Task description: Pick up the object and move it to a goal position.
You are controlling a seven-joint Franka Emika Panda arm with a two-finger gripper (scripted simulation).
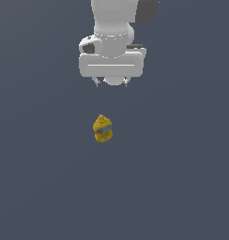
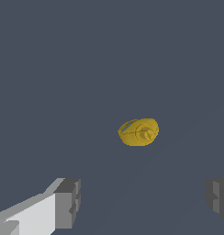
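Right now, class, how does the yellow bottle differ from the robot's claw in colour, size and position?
The yellow bottle is yellow with a blue band; the claw is white and grey. The bottle is much smaller. The bottle sits low and upright; the claw hangs above it, open, not touching.

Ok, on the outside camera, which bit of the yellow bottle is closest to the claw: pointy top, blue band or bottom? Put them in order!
1. Pointy top: uppermost, nearest the open gripper above it.
2. Blue band: around the middle.
3. Bottom: lowest part, farthest away.
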